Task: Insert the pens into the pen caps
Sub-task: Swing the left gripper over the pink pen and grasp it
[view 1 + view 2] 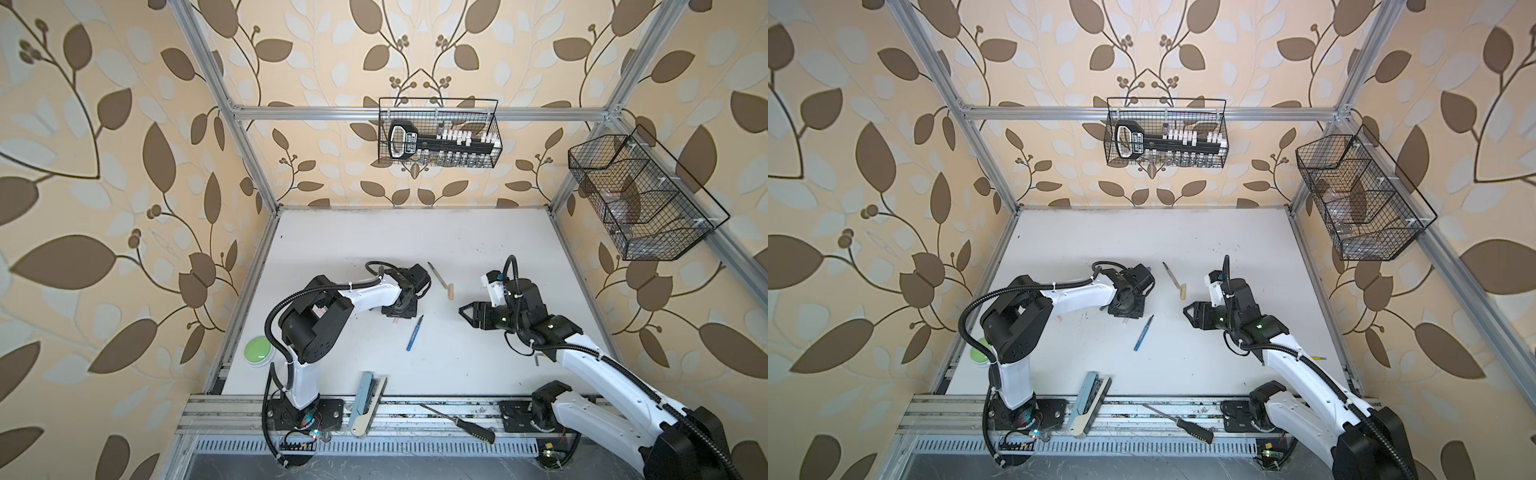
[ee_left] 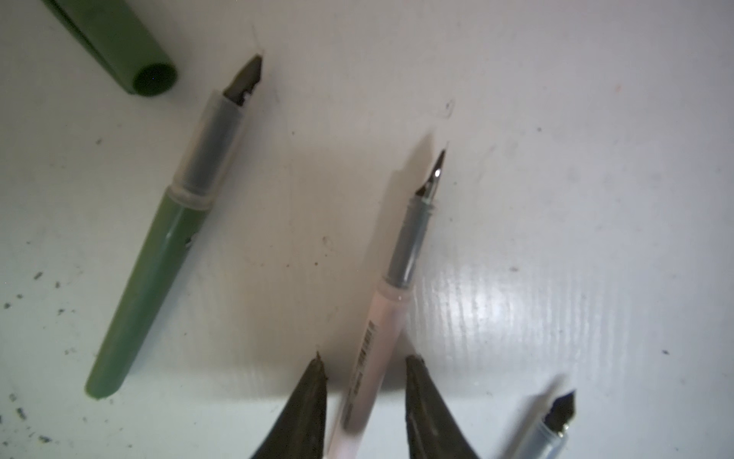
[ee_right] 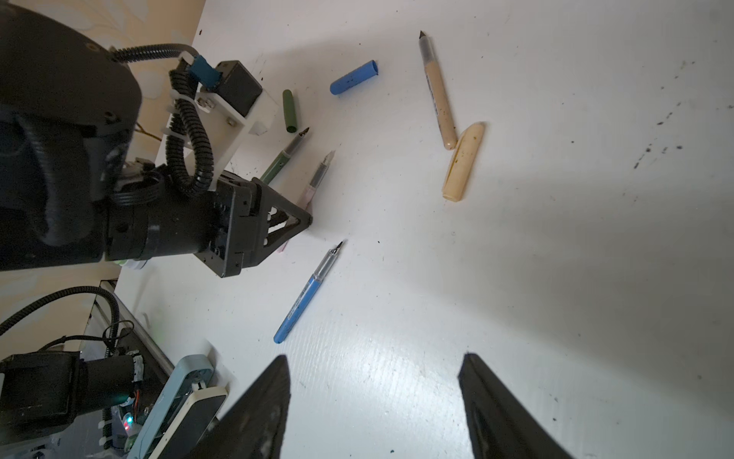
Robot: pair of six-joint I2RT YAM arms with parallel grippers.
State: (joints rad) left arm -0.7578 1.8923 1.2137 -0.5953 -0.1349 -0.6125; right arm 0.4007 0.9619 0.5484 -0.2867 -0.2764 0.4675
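Left fingers (image 2: 306, 397) straddle the pale pink pen (image 2: 381, 330) on the surface (image 2: 556, 198).
Narrowly apart, with a slim gap beside the pen; right fingers (image 3: 262, 405) spread wide, holding nothing.

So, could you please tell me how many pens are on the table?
4: the tan pen beside the tan cap, the blue pen lying alone, the green pen near the green cap, and the pink pen within the jaws of the left end effector. None seems hidden.
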